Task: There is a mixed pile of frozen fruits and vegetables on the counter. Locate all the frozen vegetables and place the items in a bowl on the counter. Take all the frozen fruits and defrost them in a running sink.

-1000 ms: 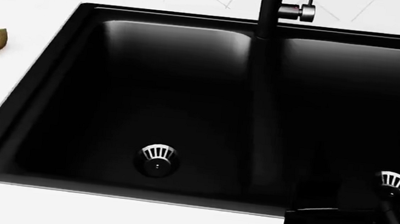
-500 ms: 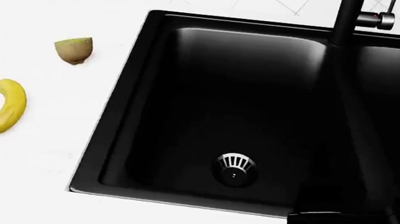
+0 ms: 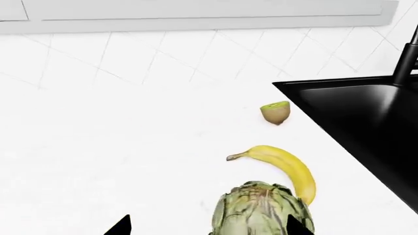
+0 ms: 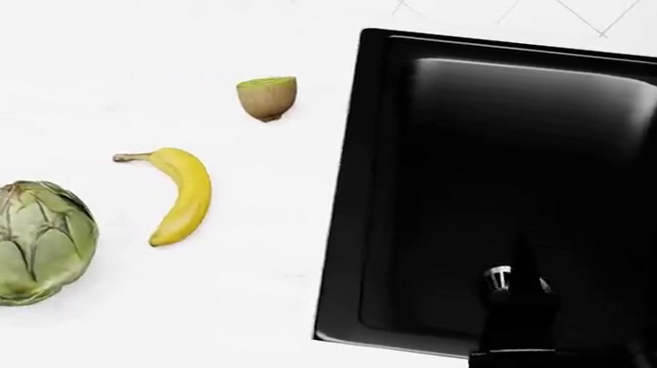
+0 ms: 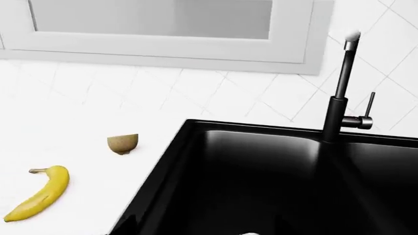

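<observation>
Currently artichoke (image 4: 26,242) lies loose on surface (image 4: 100,45), banana (image 4: 179,195) beside, kiwi (image 4: 267,97) nearer sink (image 4: 359,187). Left gripper (image 3: 203,226) spread, hovering before artichoke; right gripper state unclear. Step: reaching for artichoke. Next: descend, straddle it, close.

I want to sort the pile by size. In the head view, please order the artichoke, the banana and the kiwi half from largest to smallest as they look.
1. Artichoke, largest, though it also lies nearest the camera.
2. Banana, long but thin.
3. Kiwi half, clearly smallest.
</observation>
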You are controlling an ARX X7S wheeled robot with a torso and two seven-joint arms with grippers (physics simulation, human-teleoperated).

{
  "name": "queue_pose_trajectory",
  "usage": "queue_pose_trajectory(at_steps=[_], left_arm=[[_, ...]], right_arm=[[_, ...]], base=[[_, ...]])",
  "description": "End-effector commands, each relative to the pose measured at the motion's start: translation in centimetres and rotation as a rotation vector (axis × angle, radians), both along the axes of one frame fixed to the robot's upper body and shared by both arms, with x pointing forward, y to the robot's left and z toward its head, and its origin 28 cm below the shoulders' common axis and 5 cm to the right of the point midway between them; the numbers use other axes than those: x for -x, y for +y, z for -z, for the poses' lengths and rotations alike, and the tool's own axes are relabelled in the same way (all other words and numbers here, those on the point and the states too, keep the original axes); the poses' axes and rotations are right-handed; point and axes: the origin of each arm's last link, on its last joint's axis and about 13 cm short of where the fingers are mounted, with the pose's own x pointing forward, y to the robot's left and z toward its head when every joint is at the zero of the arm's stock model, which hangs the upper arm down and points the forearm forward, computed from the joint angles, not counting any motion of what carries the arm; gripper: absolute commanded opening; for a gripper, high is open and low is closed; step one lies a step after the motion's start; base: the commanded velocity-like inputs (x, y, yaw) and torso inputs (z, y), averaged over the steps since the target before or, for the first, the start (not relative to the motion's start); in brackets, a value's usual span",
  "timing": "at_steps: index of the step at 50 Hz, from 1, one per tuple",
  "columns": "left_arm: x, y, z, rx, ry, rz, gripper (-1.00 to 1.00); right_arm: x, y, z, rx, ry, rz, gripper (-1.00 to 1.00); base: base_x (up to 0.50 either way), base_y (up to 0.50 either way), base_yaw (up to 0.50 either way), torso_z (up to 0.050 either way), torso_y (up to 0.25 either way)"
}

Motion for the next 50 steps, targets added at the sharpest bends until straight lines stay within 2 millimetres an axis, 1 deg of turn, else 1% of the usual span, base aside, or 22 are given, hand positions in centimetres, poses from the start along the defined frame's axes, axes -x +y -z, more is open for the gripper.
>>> queue_pose_trajectory(at_steps=[1, 10, 15, 19, 22, 27, 36, 40, 45, 50], left_arm=[[-0.1, 0.2, -0.1, 0.031, -0.033, -0.023, 1.0], [-0.4, -0.1, 0.1, 0.025, -0.024, -0.016, 1.0], [-0.5, -0.1, 0.4, 0.023, -0.015, -0.011, 1.0], [-0.7, -0.5, 1.1, 0.011, -0.002, 0.008, 1.0], [-0.9, -0.6, 1.1, 0.01, -0.002, 0.009, 1.0], [-0.7, -0.6, 1.4, 0.003, -0.001, 0.011, 1.0], [-0.7, -1.0, 1.1, -0.005, -0.026, 0.034, 1.0], [-1.0, -0.9, 1.4, -0.002, -0.012, 0.026, 1.0], [-1.1, -0.9, 1.6, -0.003, 0.0, 0.026, 1.0], [-1.1, -0.8, 1.6, -0.006, 0.003, 0.022, 1.0]], right_arm=[[0.0, 0.1, 0.2, -0.008, -0.007, -0.012, 1.0], [0.1, 0.1, 0.3, -0.008, -0.001, -0.011, 1.0], [0.2, 0.1, 0.3, -0.001, 0.005, -0.008, 1.0], [0.1, 0.2, 0.2, 0.019, 0.003, -0.012, 1.0], [0.1, 0.1, 0.4, 0.016, 0.004, -0.009, 1.0], [0.2, -0.2, 0.9, -0.005, 0.019, -0.002, 1.0], [0.1, 0.2, 0.0, -0.003, 0.04, -0.029, 1.0], [-0.6, 0.7, -0.8, 0.001, 0.057, -0.059, 1.0], [-2.1, 2.0, -2.1, 0.013, 0.076, -0.13, 1.0], [-3.8, 3.4, -2.3, 0.02, 0.123, -0.217, 1.0]], base=[[0.0, 0.5, 0.0, 0.0, 0.0], [0.0, 0.5, 0.0, 0.0, 0.0], [0.0, 0.5, 0.0, 0.0, 0.0], [0.0, 0.5, 0.0, 0.0, 0.0], [0.0, 0.48, 0.0, 0.0, 0.0], [0.1, 0.07, 0.0, 0.0, 0.0], [0.0, 0.0, 0.0, 0.0, 0.0], [0.0, 0.0, 0.0, 0.0, 0.0], [0.0, 0.0, 0.0, 0.0, 0.0], [0.0, 0.0, 0.0, 0.0, 0.0]])
